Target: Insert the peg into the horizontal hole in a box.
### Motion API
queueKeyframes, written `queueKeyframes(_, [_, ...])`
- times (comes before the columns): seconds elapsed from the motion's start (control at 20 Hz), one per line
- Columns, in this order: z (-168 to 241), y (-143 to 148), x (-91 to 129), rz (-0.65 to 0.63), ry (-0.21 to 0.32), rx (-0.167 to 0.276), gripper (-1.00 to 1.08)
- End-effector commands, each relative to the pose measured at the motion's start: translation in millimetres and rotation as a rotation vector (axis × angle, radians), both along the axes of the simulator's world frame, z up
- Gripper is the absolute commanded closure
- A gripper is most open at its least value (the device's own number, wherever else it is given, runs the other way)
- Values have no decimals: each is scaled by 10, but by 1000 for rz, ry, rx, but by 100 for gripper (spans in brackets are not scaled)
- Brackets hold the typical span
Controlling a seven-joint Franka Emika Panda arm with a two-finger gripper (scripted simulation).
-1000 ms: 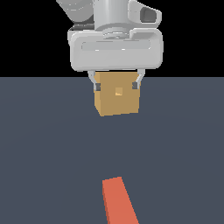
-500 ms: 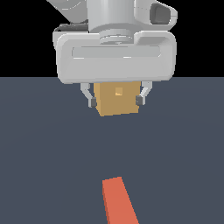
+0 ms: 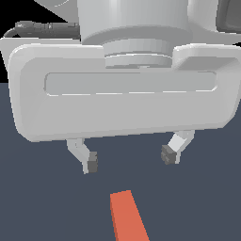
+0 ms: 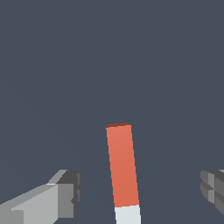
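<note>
Exterior view: large pale grey robot hand housing (image 3: pixel 122 89) filling most of the frame, close to the camera, blocking whatever lies behind it. No tan box or hole visible in either view.

Grey two-finger gripper (image 3: pixel 130 159) hanging below the housing, fingers spread wide apart, nothing between them. Dark grey fingertip pads (image 3: pixel 92 162) angled inward; one toward the exterior view's left, the other toward the exterior view's right. Both clear of the floor, as far as can be judged; actual height not readable.

Long, thin square-sectioned peg, red-orange at one half and pale grey-white at the other (image 3: pixel 128 218), lying flat on the plain dark slate-blue floor (image 3: pixel 42 202). In the exterior view only the red-orange end showing, running off the lower edge of the frame, slightly slanted, near end pointing toward the gripper. Positioned lower in the frame than the fingertips, roughly centred between them, not touched by either.

Wrist view: same peg (image 4: pixel 123 168) lying between the two fingers, well apart from each. Red-orange half fully in view, squared end visible; pale grey-white half just starting at the frame edge. One finger (image 4: pixel 48 199) seen large, the other only partly in frame.
</note>
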State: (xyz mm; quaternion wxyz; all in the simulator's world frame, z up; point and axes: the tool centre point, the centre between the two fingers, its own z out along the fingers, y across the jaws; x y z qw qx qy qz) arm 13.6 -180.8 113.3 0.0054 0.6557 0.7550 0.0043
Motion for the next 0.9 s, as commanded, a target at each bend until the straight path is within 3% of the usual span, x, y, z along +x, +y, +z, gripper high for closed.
queueKeyframes(0.0, [-94, -250, 24, 22, 2, 0, -92])
queueKeyframes(0.4, [-332, -885, 131, 74, 10, 0, -92])
queueKeyframes(0.85, [-452, -1212, 217, 102, 13, 0, -92])
